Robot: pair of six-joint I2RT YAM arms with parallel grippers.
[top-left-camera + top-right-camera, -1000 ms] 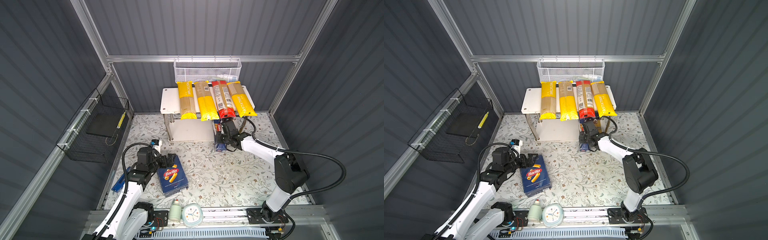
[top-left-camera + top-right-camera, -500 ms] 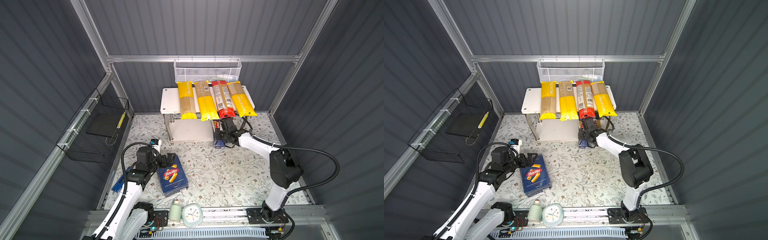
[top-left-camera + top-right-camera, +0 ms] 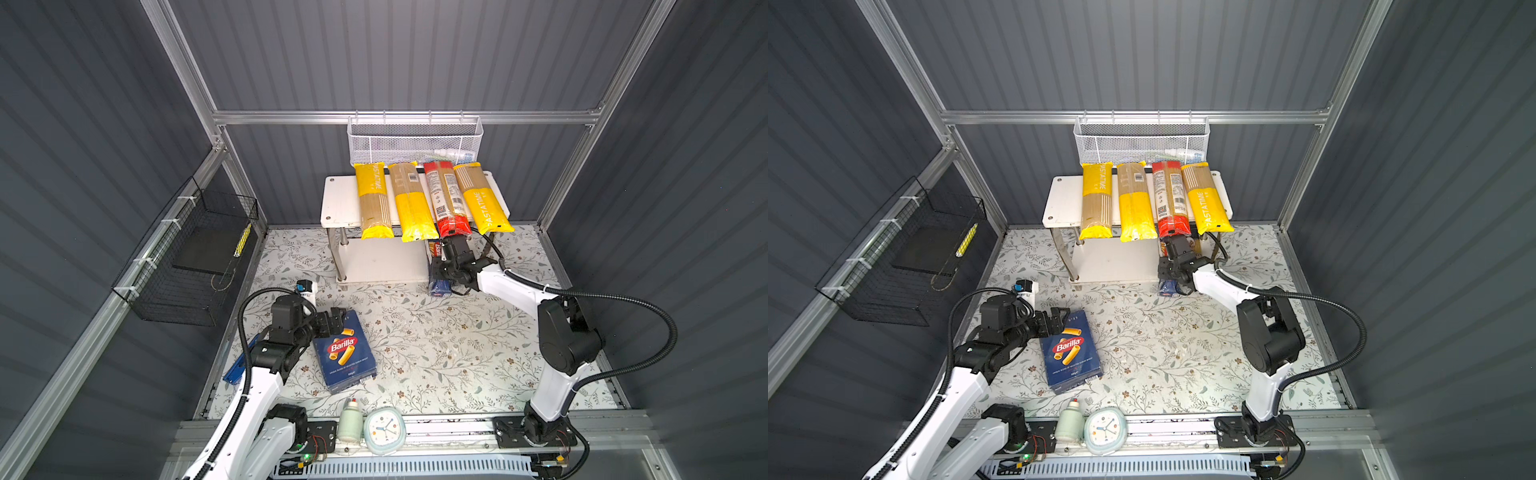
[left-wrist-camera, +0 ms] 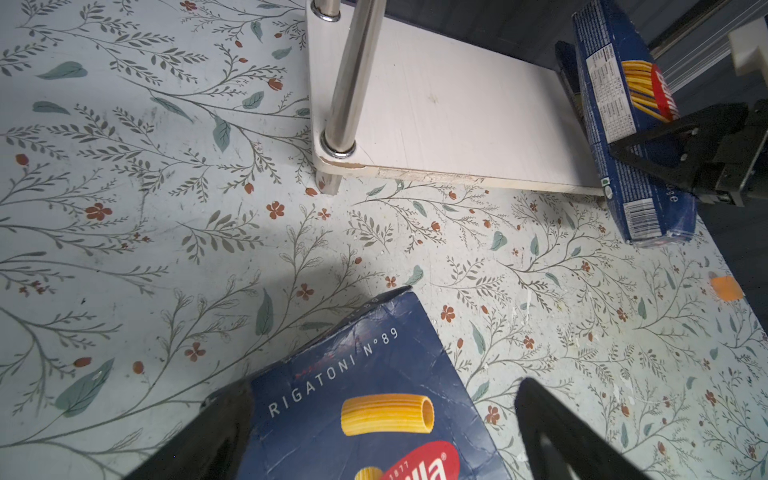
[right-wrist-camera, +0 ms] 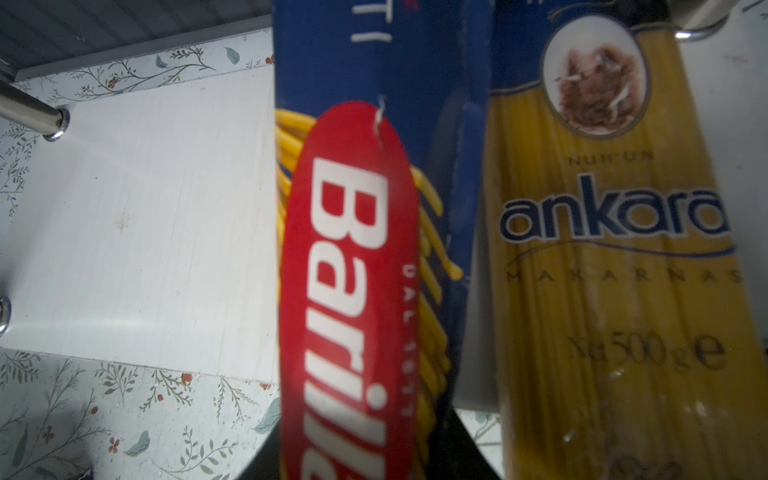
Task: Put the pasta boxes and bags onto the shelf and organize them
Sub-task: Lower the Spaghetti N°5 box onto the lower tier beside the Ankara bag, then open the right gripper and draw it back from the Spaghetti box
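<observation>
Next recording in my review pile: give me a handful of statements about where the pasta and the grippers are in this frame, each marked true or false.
1. Four spaghetti bags lie side by side on top of the shelf. True.
2. The red bag is the leftmost of them. False: it is third from the left, with yellow bags on both sides.
3. The rigatoni box sits on the lower board. False: it lies flat on the floral mat.
4. The ankara bag lies beside the narrow Barilla box. True.
5. The left gripper is shut. False: its jaws are open at one end of the rigatoni box.
</observation>
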